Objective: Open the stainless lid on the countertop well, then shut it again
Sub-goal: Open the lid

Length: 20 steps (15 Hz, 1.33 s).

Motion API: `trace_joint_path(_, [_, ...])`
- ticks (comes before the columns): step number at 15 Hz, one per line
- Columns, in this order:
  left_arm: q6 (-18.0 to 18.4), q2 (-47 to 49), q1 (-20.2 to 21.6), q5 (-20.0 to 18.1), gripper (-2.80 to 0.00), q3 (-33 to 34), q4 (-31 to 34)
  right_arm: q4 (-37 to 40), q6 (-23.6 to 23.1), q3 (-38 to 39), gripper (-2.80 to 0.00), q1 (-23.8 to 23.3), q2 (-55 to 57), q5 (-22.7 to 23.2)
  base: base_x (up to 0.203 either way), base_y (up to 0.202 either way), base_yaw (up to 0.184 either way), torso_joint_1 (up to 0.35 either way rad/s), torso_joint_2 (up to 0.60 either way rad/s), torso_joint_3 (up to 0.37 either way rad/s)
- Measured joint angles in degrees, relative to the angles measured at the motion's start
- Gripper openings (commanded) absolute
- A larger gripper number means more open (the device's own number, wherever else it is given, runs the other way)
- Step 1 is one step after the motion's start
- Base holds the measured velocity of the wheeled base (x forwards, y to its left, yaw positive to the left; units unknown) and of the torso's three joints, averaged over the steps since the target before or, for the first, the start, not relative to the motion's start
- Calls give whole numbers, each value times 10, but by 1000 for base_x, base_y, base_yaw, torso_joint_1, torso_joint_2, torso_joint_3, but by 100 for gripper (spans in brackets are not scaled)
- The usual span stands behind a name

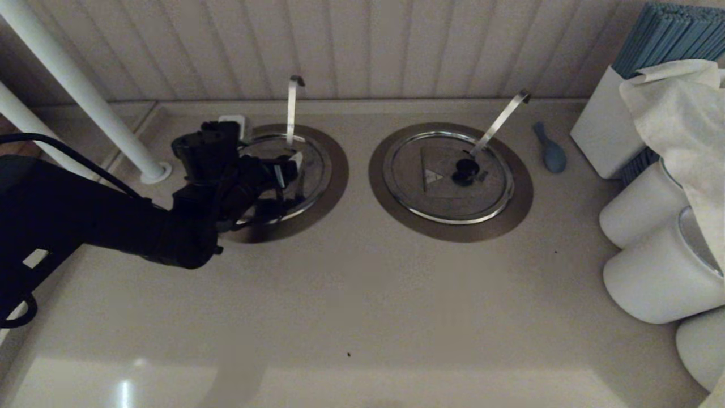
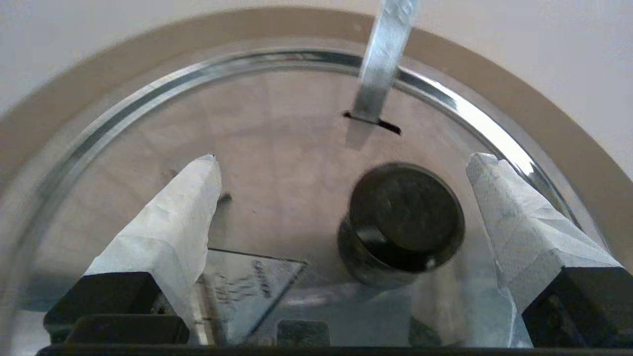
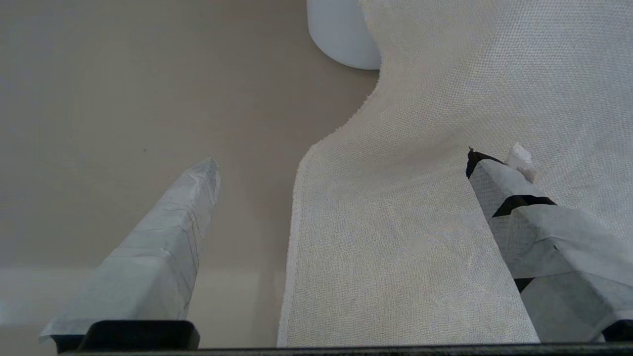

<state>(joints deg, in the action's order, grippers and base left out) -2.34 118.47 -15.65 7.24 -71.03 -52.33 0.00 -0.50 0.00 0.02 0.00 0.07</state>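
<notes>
The work surface is a beige countertop (image 1: 362, 294) backed by a pale ribbed wall panel (image 1: 396, 45), with two white poles (image 1: 85, 90) rising at its rear left corner. Two round wells are set side by side near the rear edge, each with a chrome rim and a broad bronze-brown ring. Along the right edge stand white cylindrical containers (image 1: 651, 272), a white box of blue sticks (image 1: 606, 130) and a draped white cloth (image 1: 679, 113); a small blue spoon-like item (image 1: 549, 148) lies just right of the right-hand well. The stainless lid (image 1: 314, 170) sits flat and closed in the countertop well (image 1: 334, 175), the left of the pair, towards the rear left of the countertop. Its rod handle (image 1: 291, 110) stands nearly upright through a slot on the lid's rear side, long axis pointing up, hooked tip at the top. The twin lid (image 1: 436, 175) lies closed in the right-hand well, its strip handle (image 1: 501, 122) leaning up towards the rear right. The left gripper (image 2: 341, 163) hovers over the stainless lid, jaws spread wide and holding nothing; the black knob (image 2: 403, 217) lies between the fingers (image 2: 183, 212), nearer one of them, untouched. The right gripper (image 3: 341, 163) is over the countertop's right part, by the cloth, jaws spread wide and holding nothing.
</notes>
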Motion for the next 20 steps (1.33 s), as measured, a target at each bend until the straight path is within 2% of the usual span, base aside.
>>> trace_joint_path(6, [3, -3, -1, -1, 0, 9, -2, 0, 0, 0, 0, 0, 0, 0, 0, 0, 0, 0, 0, 0])
trace_joint_path(10, [37, 1, -1, 0, 0, 19, -3, 0, 0, 0, 0, 0, 0, 0, 0, 0, 0, 0, 0, 0])
trace_joint_path(20, [38, 11, 3, 4, 0, 11, -4, 0, 0, 0, 0, 0, 0, 0, 0, 0, 0, 0, 0, 0])
